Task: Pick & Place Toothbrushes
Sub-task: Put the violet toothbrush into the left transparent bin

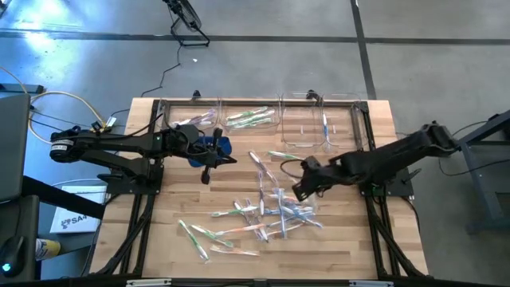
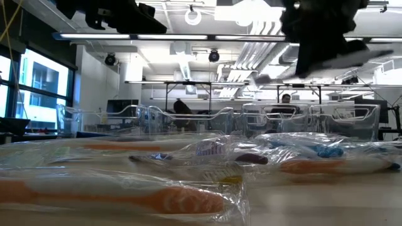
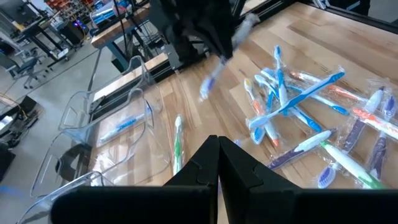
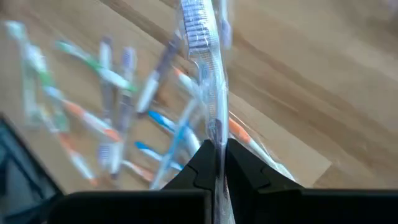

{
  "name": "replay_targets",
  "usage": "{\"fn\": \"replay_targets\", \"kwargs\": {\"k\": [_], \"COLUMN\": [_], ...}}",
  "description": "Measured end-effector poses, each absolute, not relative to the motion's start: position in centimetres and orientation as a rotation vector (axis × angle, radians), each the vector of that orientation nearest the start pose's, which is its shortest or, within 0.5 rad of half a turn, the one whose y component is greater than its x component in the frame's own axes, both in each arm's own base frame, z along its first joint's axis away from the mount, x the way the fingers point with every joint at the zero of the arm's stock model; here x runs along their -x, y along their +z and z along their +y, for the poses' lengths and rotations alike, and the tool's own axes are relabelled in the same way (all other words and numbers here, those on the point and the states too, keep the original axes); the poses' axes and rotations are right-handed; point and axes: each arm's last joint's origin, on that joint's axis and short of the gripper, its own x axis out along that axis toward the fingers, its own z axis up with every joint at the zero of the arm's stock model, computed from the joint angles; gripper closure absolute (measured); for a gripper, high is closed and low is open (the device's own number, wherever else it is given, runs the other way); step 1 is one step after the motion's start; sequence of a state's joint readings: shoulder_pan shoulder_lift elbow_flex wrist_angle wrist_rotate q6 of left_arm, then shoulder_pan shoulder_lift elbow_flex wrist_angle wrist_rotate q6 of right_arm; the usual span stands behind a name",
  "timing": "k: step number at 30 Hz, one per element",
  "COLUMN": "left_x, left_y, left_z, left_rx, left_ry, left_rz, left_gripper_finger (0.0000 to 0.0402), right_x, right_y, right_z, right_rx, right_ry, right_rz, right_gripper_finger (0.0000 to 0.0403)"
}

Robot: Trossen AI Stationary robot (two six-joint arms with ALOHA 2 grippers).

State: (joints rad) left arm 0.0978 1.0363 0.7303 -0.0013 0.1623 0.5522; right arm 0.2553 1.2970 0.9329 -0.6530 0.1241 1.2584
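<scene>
Several wrapped toothbrushes (image 1: 267,214) lie in a loose pile on the wooden table (image 1: 351,239), with green, orange, blue and purple handles. My right gripper (image 4: 216,152) hangs over the pile's far right side (image 1: 304,190), shut on one wrapped toothbrush (image 4: 208,74) with a purple-white head. In the left wrist view this toothbrush (image 3: 210,84) hangs in the air below the right arm. My left gripper (image 3: 217,149) waits shut, with nothing in it, above the table's left part (image 1: 219,159). One green toothbrush (image 3: 177,140) lies alone near the bins. My right gripper pinches the wrapped toothbrush by its handle (image 4: 214,127) between the two fingers, well away from the bristle head (image 4: 196,31). The fingers slant down from above and the brush runs on beyond their tips. It hangs head down, lifted clear of the table and the pile.
Clear plastic bins stand along the far edge: one (image 1: 251,119) holds green toothbrushes, another (image 1: 323,127) a blue one. A blue thing (image 1: 219,145) sits by my left wrist. Bare wood lies between the pile and the bins. Close to the low camera lie wrapped toothbrushes (image 2: 157,194).
</scene>
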Motion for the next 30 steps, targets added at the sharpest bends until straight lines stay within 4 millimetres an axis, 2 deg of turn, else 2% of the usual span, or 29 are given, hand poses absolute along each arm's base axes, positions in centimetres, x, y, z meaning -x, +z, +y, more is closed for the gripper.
{"fn": "replay_targets", "kwargs": {"k": [6,12,17,20,25,30], "left_x": [-22.9,-23.3,-23.2,-23.2,-23.7,-24.6], "left_y": [28.7,30.7,32.1,31.9,30.4,30.1], "left_z": [1.8,2.1,3.4,5.1,7.4,8.0], "left_rx": [-0.504,-0.515,-0.413,-0.315,-0.133,-0.084], "left_ry": [-0.138,-0.002,0.2,0.256,0.172,0.143], "left_rz": [0.255,0.076,0.043,0.088,0.131,0.088], "left_gripper_finger": [0.0401,0.0401,0.0401,0.0401,0.0401,0.0401], "right_x": [-22.3,-21.1,-21.9,-22.7,-24.1,-25.9], "right_y": [27.5,29.8,30.9,31.5,31.9,31.5], "right_z": [4.6,2.5,1.3,0.7,-0.1,-0.9], "right_rx": [-0.889,-0.702,-0.552,-0.473,-0.346,-0.285], "right_ry": [-0.457,-0.471,-0.421,-0.38,-0.338,-0.276], "right_rz": [0.768,0.591,0.48,0.413,0.338,0.308], "right_gripper_finger": [0.0392,0.0393,0.0393,0.0393,0.0393,0.0393]}}
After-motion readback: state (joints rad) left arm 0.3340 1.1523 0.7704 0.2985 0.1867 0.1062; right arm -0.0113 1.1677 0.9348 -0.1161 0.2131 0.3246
